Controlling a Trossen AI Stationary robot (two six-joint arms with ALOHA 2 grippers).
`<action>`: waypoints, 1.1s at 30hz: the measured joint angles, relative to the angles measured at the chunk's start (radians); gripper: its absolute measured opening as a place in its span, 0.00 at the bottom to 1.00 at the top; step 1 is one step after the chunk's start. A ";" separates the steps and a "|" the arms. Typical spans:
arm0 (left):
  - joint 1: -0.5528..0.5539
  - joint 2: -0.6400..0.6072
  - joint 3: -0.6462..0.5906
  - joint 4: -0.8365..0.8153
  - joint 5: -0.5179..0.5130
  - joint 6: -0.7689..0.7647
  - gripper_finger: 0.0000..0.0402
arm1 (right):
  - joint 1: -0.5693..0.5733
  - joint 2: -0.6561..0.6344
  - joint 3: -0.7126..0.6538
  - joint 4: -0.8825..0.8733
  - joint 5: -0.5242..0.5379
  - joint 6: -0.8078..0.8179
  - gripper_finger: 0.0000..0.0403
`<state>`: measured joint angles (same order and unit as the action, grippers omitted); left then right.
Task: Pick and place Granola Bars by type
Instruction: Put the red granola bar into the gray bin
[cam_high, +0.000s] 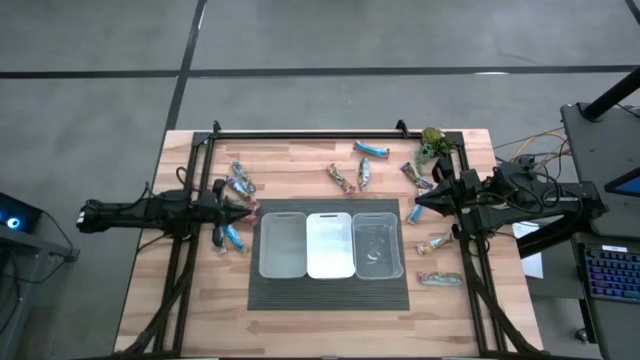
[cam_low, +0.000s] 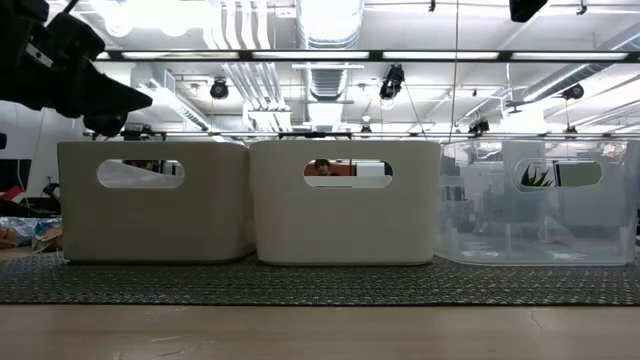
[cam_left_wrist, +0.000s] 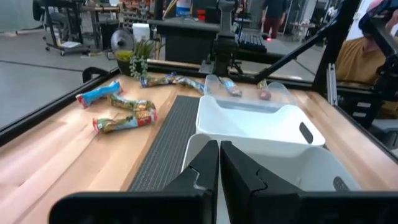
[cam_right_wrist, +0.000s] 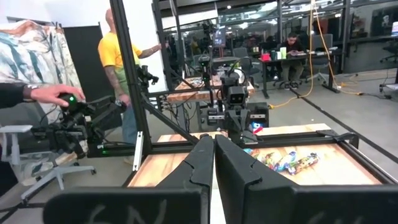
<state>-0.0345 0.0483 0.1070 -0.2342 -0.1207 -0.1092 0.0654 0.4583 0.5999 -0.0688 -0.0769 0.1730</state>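
Granola bars lie scattered on the wooden table around three bins. A left group (cam_high: 240, 184) and a blue bar (cam_high: 233, 238) lie by my left gripper. Others lie far of the bins (cam_high: 355, 175) and to their right (cam_high: 436, 244). Several bars (cam_left_wrist: 123, 112) show in the left wrist view, and several more (cam_right_wrist: 287, 162) in the right wrist view. My left gripper (cam_high: 247, 211) (cam_left_wrist: 219, 162) is shut and empty at the left bin's left side, above the table (cam_low: 112, 108). My right gripper (cam_high: 419, 201) (cam_right_wrist: 214, 155) is shut and empty, right of the clear bin.
Two white bins (cam_high: 282, 243) (cam_high: 330, 243) and a clear bin (cam_high: 377, 245) stand side by side on a dark mat (cam_high: 330, 292). A green plant-like object (cam_high: 433, 143) sits at the far right corner. A black frame rail (cam_high: 330, 132) runs along the far edge. People show in the room beyond.
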 joint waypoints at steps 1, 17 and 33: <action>0.000 0.000 0.000 -0.007 0.000 0.000 0.00 | 0.000 0.000 0.000 0.000 0.000 0.000 0.02; 0.000 -0.019 -0.069 0.191 0.004 0.001 0.00 | 0.000 0.001 0.000 0.001 -0.002 0.008 0.02; 0.000 -0.018 -0.099 0.273 0.001 0.001 0.00 | 0.000 0.001 0.000 0.008 -0.002 0.010 0.02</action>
<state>-0.0345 0.0299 0.0083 0.0387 -0.1195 -0.1085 0.0653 0.4591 0.5999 -0.0607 -0.0792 0.1833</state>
